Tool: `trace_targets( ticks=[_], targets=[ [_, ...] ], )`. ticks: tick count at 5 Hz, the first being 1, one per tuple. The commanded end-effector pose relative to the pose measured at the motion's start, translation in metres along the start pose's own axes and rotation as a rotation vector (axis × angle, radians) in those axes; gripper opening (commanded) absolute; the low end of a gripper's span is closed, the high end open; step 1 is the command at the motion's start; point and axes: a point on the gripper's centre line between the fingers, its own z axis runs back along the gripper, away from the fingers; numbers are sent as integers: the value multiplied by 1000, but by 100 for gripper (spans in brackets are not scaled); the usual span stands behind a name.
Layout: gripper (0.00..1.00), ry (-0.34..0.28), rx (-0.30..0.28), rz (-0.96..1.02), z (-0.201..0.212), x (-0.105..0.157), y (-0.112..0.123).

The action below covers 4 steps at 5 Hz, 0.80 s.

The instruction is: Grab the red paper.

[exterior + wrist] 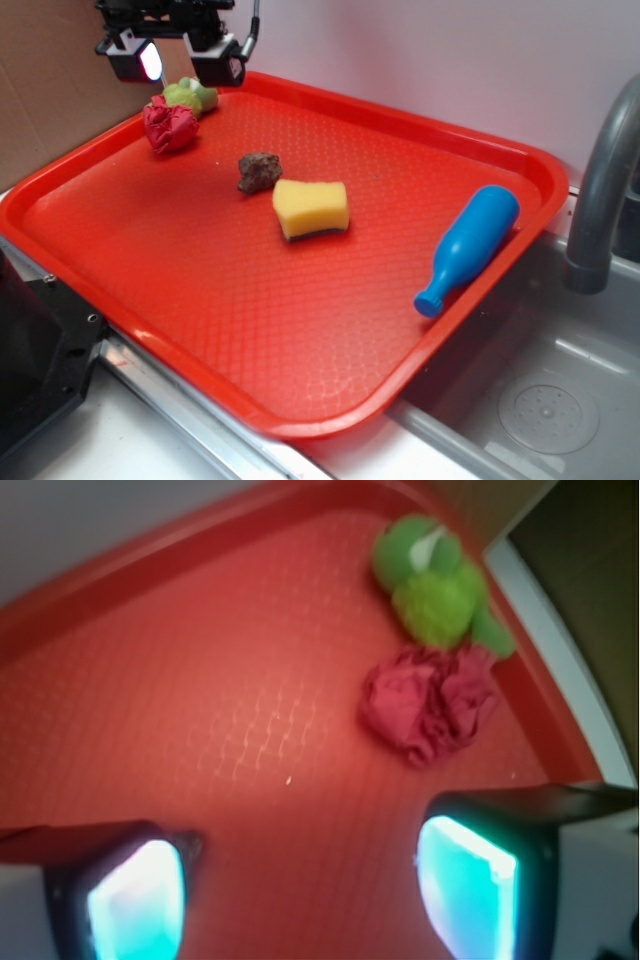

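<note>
The red paper (170, 127) is a small crumpled crimson ball near the far left corner of the orange-red tray (250, 330). In the wrist view the red paper (430, 705) lies ahead of and to the right of the fingers, untouched. My gripper (180, 58) hangs in the air above that corner, just to the rock's side of the paper. It is open, with bare tray showing between the two glowing pads (465, 885), and the gripper (300, 890) holds nothing.
A light-green plush toy (192, 96) touches the red paper on its far side, also the green toy (435, 585) in the wrist view. A brown rock (259, 171), yellow sponge (312, 208) and blue bottle (470, 247) lie on the tray. A sink (540, 400) and faucet (600, 190) sit right.
</note>
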Motion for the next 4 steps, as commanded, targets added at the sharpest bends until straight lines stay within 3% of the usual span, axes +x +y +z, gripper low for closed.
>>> trace_targets(
  ticks=[1,2,3,4],
  targets=[
    [100,-51,-14,7,12,8,2],
    [100,-51,-14,7,12,8,2],
    [100,-75,34,-37,-8,12,14],
    [100,-80,-2,-27,-21,18,38]
  ],
)
